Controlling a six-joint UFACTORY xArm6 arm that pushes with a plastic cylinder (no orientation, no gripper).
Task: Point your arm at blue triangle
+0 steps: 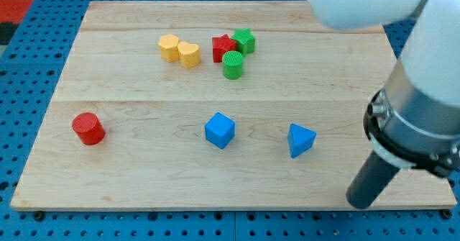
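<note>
The blue triangle [300, 139] lies on the wooden board [144, 176], right of centre toward the view's bottom. My tip [359, 202] is at the board's bottom right edge, below and to the right of the blue triangle, well apart from it. The rod rises up and right into the arm's large white and grey body, which fills the view's right side.
A blue cube [219, 130] sits left of the triangle. A red cylinder [88, 128] is at the left. Near the top are a yellow hexagon [169, 47], a yellow heart [189, 54], a red star [223, 48], a green star [244, 40] and a green cylinder [233, 65].
</note>
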